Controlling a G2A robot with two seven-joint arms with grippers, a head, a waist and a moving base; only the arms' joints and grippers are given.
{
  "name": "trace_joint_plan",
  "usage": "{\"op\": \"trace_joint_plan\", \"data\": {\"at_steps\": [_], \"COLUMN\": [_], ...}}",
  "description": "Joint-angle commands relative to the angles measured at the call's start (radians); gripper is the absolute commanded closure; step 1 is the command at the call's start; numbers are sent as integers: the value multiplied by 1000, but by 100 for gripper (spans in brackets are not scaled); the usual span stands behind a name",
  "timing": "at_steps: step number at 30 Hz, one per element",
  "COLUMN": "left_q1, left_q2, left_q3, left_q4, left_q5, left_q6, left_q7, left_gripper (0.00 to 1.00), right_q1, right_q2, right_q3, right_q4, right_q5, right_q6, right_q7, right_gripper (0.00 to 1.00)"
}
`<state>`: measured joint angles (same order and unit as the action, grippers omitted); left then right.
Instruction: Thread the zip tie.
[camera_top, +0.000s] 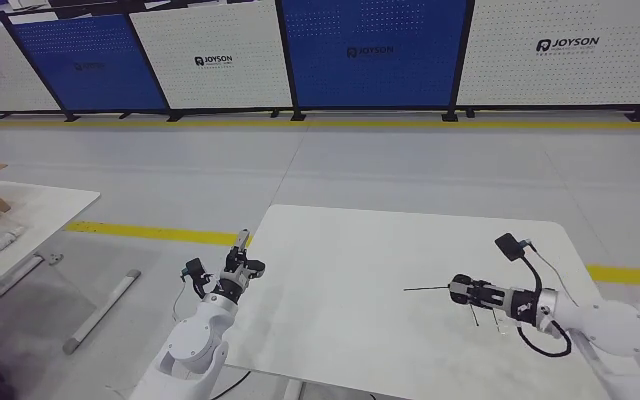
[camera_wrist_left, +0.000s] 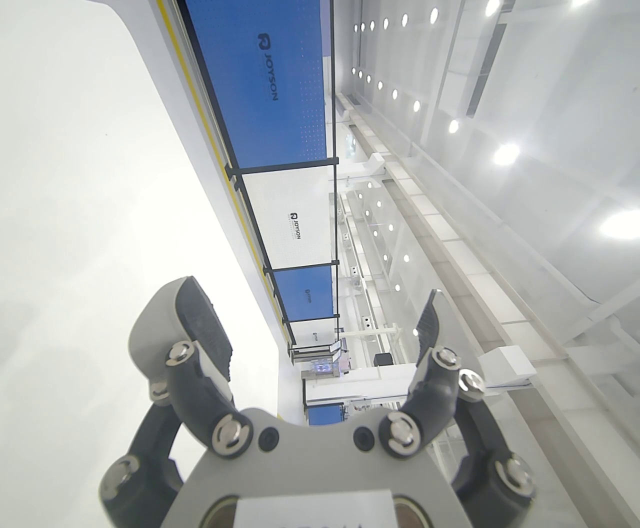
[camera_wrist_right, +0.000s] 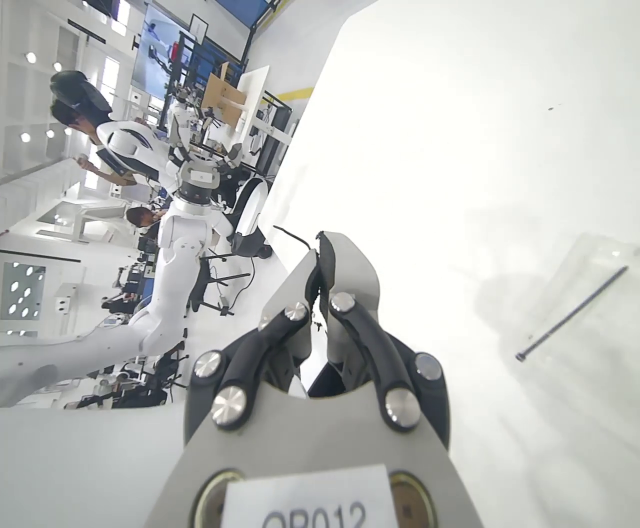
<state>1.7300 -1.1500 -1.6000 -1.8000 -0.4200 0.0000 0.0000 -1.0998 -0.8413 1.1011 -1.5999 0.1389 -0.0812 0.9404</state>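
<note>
Top view: right fingers (camera_top: 462, 289) clenched on the zip tie (camera_top: 425, 289), tail not yet threaded; left fingers (camera_top: 241, 243) spread, empty

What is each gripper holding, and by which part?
The right gripper pinches a zip tie near one end; the left gripper is open, holding nothing.
</note>
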Motion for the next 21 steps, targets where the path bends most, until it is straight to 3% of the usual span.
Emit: {"op": "trace_joint_plan", "data": {"at_steps": [1,15,17,21], "left_q1": [0,0,0,0], "left_q2": [0,0,0,0], "left_q3": [0,0,0,0], "left_q4": [0,0,0,0], "left_q5": [0,0,0,0], "left_q6": [0,0,0,0], "left_q7": [0,0,0,0], "left_gripper": [0,0,0,0], "right_q1": [-1,-7,2,27], "right_q2": [1,-1,-6,-17], "right_q3": [5,9,9,-19], "right_q4": [-1,12,34,45], "right_q5": [1,3,21,-36], "right_q6": [-1,-2,-39,-172], "right_q7": [3,-28,-42,-51], "right_gripper": [100,100,100,100]}}
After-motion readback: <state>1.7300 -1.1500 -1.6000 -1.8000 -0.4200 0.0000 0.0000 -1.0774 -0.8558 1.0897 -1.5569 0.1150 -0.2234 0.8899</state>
